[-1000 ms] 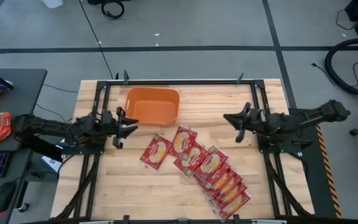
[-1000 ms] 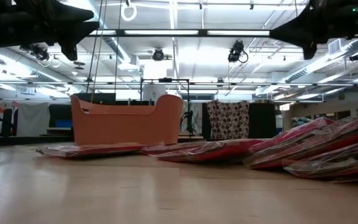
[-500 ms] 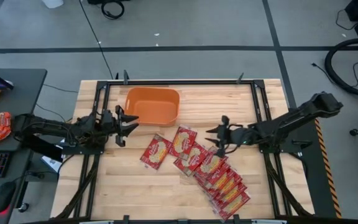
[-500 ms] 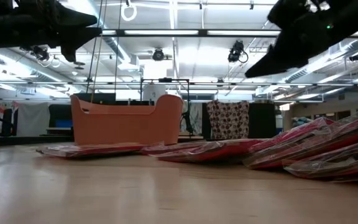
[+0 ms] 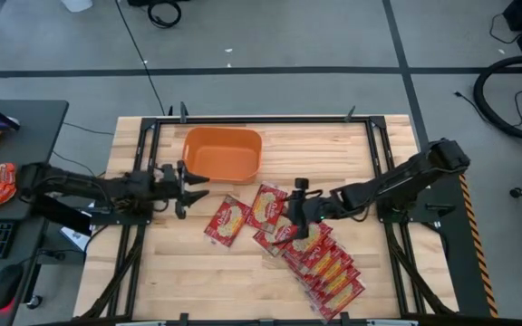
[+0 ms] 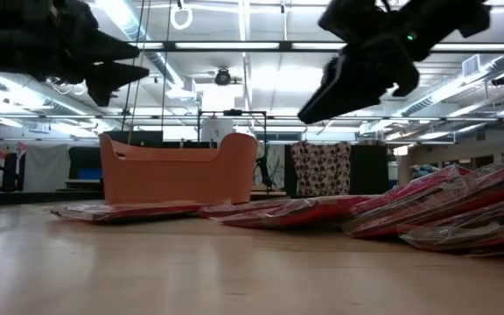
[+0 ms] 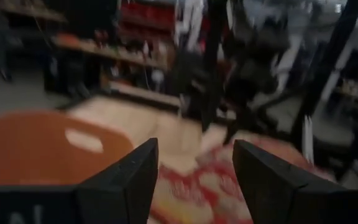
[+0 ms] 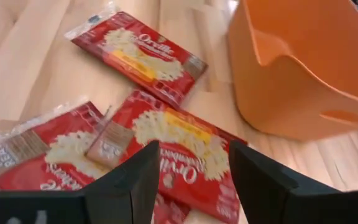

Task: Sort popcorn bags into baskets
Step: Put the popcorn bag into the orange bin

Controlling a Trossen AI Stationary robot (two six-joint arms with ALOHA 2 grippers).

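While the left gripper (image 5: 191, 188) comes down wide-jawed beside the empty orange plastic tub (image 5: 222, 154), the right gripper (image 5: 298, 207) has swung over the red glossy popcorn packets (image 5: 284, 226), jaws now wide and empty, apparently ready for a first pick.

The left dark jointed arm lies low along the left edge of the bench, its claw (image 5: 191, 186) reaching inward with fingers spread and empty. The right dark arm stretches from the right edge toward mid-bench, its claw (image 5: 299, 209) angled downward, fingers parted wide, holding nothing.
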